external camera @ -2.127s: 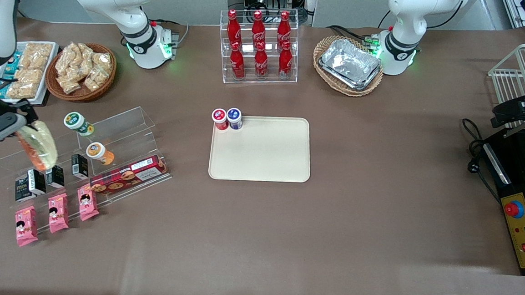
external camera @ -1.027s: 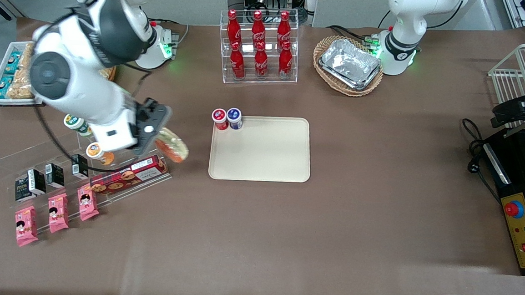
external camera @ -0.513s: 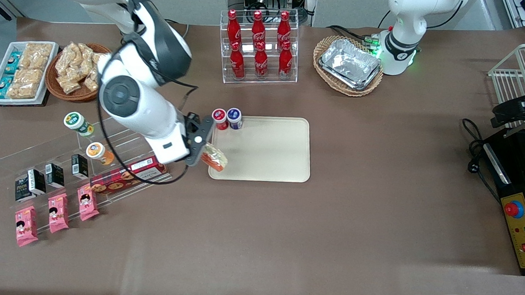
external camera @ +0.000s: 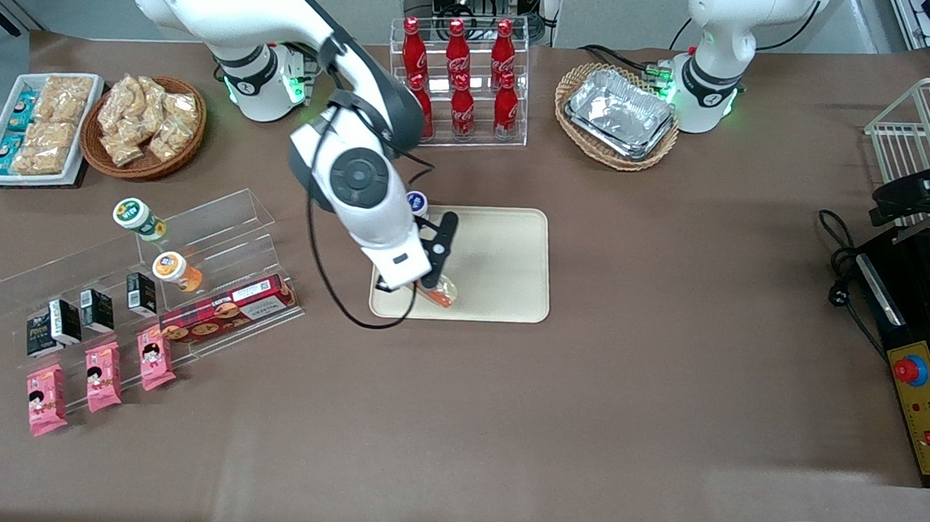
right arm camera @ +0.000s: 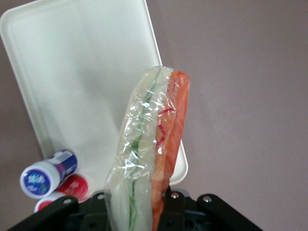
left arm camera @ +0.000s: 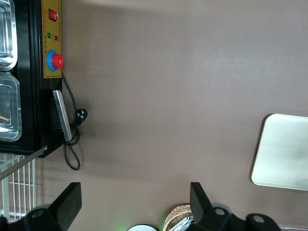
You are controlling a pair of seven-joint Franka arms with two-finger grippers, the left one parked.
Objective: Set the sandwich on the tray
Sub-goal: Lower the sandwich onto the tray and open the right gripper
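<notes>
My right gripper (external camera: 434, 282) is shut on the sandwich (external camera: 442, 293), a clear-wrapped wedge with pale bread and an orange and green filling edge. It hangs low over the cream tray (external camera: 506, 255), close to the tray edge nearest the front camera, at the working arm's end of the tray. In the right wrist view the sandwich (right arm camera: 150, 144) stands out from the gripper (right arm camera: 137, 208) in front of the tray (right arm camera: 82, 67). Whether it touches the tray I cannot tell. The tray (left arm camera: 285, 154) also shows in the left wrist view.
A blue-capped bottle (external camera: 416, 201) (right arm camera: 42, 177) and a red-capped one (right arm camera: 73, 186) stand on the tray's corner. A rack of cola bottles (external camera: 460, 83) and a basket of foil trays (external camera: 619, 113) stand farther back. An acrylic snack shelf (external camera: 149, 274) lies toward the working arm's end.
The arm has carried the sandwich from above the acrylic shelf across the table to above the tray, and it now sits lower over the tray's near edge.
</notes>
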